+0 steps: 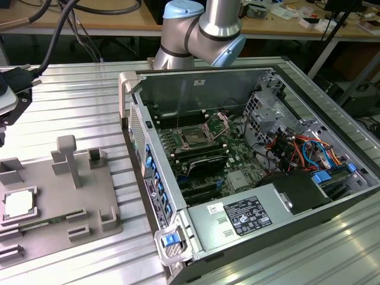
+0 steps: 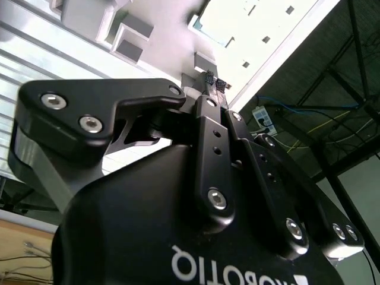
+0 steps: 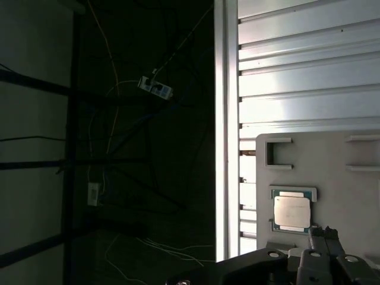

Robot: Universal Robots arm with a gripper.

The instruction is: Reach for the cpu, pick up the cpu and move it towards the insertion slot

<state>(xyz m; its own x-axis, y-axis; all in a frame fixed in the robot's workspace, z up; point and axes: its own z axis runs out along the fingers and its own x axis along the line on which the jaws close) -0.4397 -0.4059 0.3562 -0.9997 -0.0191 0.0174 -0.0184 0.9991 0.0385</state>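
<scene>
**Gripper closed and empty above the tray; cpu lying in its tray seat.**

The gripper (image 2: pixel 215 80) had its two fingertips drawn together with nothing between them, as both wrist views showed. In the first wrist view the fingertips hung over the grey tray (image 3: pixel 320 172), close to one corner of the cpu (image 3: pixel 291 212). The chip lay flat, pale top up, in a square seat of that tray. Reading the exterior view as a clock face, the cpu (image 1: pixel 18 203) lay at about 8 o'clock, and the tray rested on the ribbed metal table (image 1: pixel 77 89). The insertion slot (image 1: pixel 195 138) sat near the centre, toward 2 o'clock from the cpu and well apart from it. It was on the motherboard inside the open computer case (image 1: pixel 196 89). The arm (image 1: pixel 205 27) stood at 12 o'clock, behind the case.
</scene>
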